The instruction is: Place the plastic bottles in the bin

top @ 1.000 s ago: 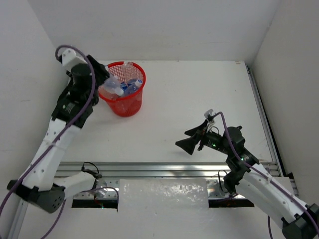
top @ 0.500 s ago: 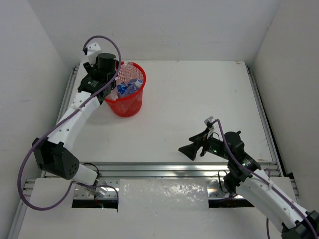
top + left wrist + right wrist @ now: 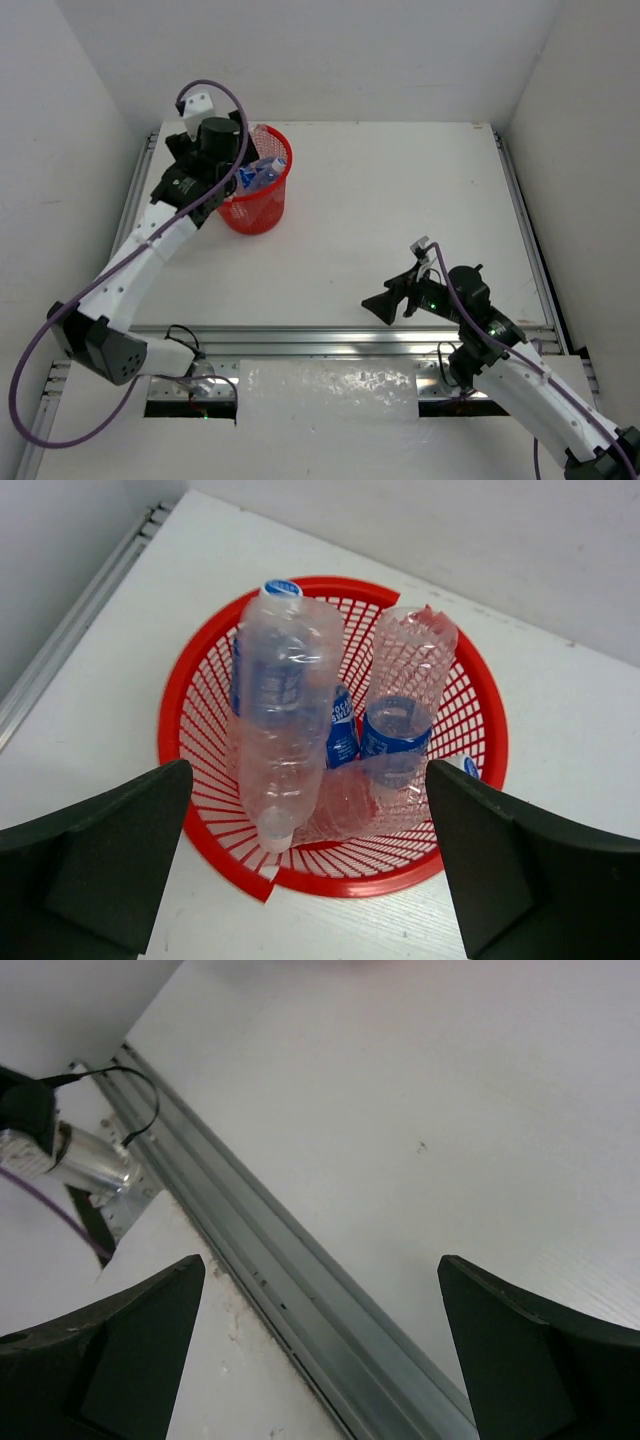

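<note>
Plastic bottles [image 3: 285,700] lie heaped inside the bin [image 3: 172,730], the tallest leaning by its left rim, none hanging over the edge; the bin stands in the far left corner of the table [image 3: 400,190], near the side rail [image 3: 80,610] and the back wall; the left gripper [image 3: 310,870] hangs above it, jaws spread wide, gripping nothing; the right gripper [image 3: 385,300] hovers by the near rail [image 3: 300,1290], jaws likewise spread and empty; a broad stretch of white tabletop separates the two arms.
</note>
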`<move>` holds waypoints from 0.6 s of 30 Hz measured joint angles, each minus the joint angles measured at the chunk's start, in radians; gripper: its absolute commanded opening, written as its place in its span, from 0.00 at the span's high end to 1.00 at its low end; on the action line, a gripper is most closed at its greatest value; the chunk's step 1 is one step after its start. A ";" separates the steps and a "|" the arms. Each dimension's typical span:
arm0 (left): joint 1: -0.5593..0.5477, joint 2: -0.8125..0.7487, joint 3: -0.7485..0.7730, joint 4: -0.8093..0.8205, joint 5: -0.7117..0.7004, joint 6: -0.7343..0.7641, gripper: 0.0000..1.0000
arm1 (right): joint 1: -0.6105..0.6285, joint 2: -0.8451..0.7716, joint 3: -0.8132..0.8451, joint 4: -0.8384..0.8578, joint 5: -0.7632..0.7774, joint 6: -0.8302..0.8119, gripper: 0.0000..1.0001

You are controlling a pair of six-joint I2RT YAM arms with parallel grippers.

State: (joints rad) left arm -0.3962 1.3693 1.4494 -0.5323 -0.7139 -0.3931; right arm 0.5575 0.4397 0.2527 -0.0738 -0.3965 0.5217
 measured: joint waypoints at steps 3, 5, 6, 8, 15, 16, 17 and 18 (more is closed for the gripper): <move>-0.004 -0.081 0.032 -0.063 0.001 -0.003 0.00 | 0.000 0.016 0.067 -0.121 0.092 -0.008 0.01; -0.003 -0.160 0.020 -0.084 0.006 -0.005 0.00 | 0.000 0.025 0.142 -0.207 0.187 -0.019 0.01; -0.003 -0.211 -0.006 -0.087 0.015 -0.004 0.00 | 0.000 0.025 0.180 -0.248 0.235 -0.025 0.01; -0.003 -0.348 -0.107 -0.072 0.044 -0.002 0.00 | 0.000 0.019 0.266 -0.333 0.341 -0.037 0.01; -0.003 -0.826 -0.518 -0.090 0.093 0.000 0.00 | 0.000 -0.037 0.512 -0.598 0.601 -0.111 0.01; -0.003 -0.872 -0.565 -0.093 0.095 -0.002 0.00 | 0.000 -0.047 0.534 -0.627 0.622 -0.121 0.01; -0.003 -0.901 -0.599 -0.093 0.095 -0.005 0.00 | 0.000 -0.058 0.549 -0.652 0.639 -0.132 0.01; -0.003 -0.926 -0.637 -0.085 0.097 -0.008 0.00 | 0.000 -0.074 0.552 -0.666 0.657 -0.143 0.01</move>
State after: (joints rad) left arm -0.3988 0.4431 0.8127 -0.6178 -0.6167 -0.4015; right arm 0.5575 0.3660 0.8047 -0.7403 0.2600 0.3786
